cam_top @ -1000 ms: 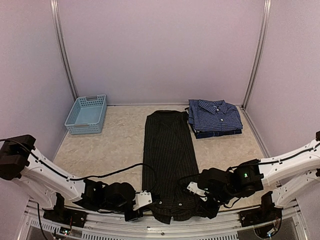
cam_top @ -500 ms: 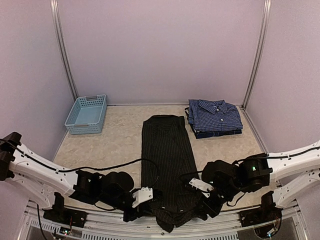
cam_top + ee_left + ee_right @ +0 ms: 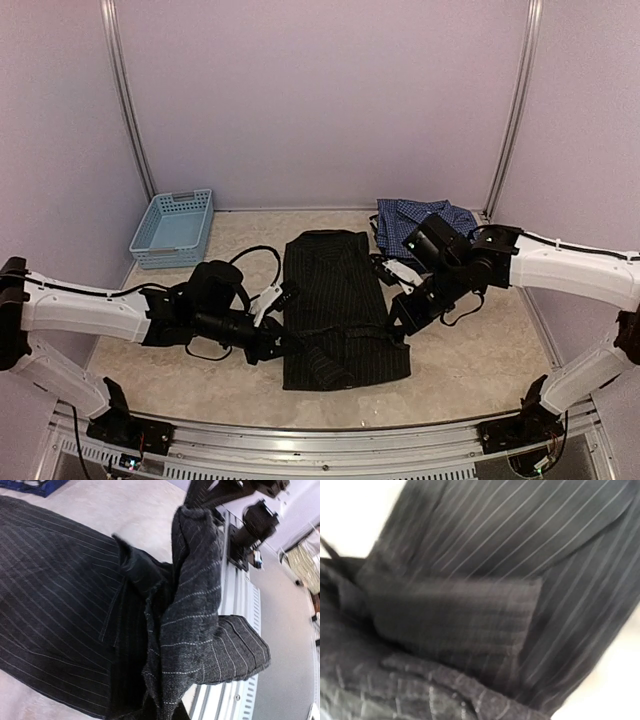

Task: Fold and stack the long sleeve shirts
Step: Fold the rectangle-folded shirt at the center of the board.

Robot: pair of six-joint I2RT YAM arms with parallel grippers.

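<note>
The black pinstriped shirt (image 3: 335, 275) lies lengthwise in the middle of the table, and its near end is lifted and carried back over the body. My left gripper (image 3: 280, 338) is shut on the shirt's left edge. My right gripper (image 3: 397, 318) is shut on its right edge. The raised fold hangs between them. Pinstriped cloth fills most of the right wrist view (image 3: 520, 535) and hides the fingers there. The blue checked shirt (image 3: 400, 222) lies folded at the back right, partly behind my right arm.
A light blue plastic basket (image 3: 172, 228) stands at the back left. The beige table (image 3: 470, 350) is walled by pale panels on three sides. A metal rail (image 3: 320, 455) runs along the near edge.
Both grippers have risen from the near edge and moved far-ward, carrying the shirt's near end up and over its body. The shirt now covers less length.
</note>
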